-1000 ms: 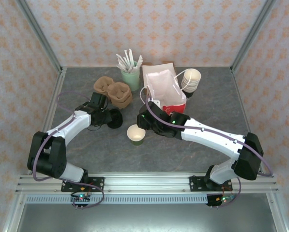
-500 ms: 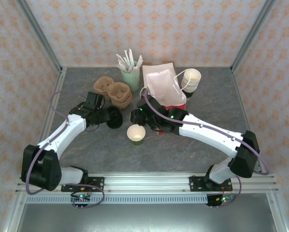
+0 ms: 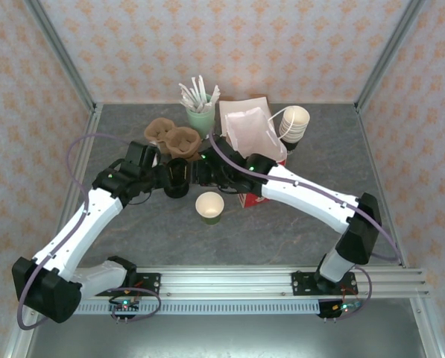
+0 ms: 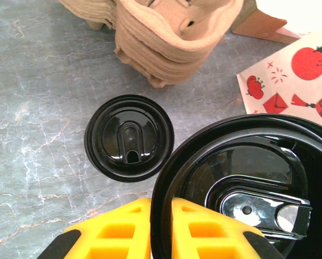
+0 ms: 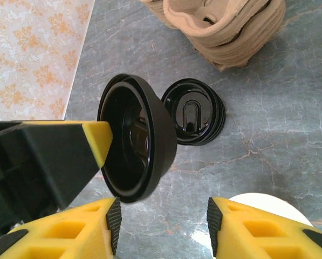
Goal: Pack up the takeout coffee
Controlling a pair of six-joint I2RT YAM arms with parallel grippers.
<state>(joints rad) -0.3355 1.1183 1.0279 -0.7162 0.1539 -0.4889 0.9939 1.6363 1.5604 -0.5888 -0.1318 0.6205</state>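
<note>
The takeout coffee's small green cup (image 3: 209, 207) stands on the table with no lid on it, its cream inside showing; its pale rim (image 5: 268, 208) lies under my right finger. My left gripper (image 4: 161, 208) is shut on the rim of a black lid (image 4: 241, 183), held on edge above the table (image 3: 179, 177). The held lid (image 5: 136, 137) hangs just in front of my right gripper (image 5: 163, 221), which is open with nothing between its pads. A stack of black lids (image 4: 129, 137) lies flat on the table beyond.
Brown pulp cup carriers (image 3: 174, 138) sit behind the lids. The red-and-white bag (image 3: 252, 138) stands open behind my right arm. A mint cup with white sticks (image 3: 201, 115) and a stack of lidless cups (image 3: 294, 123) stand at the back.
My left arm has risen with a black lid in its grip. My right gripper has moved left and back from beside the cup to face that lid.
</note>
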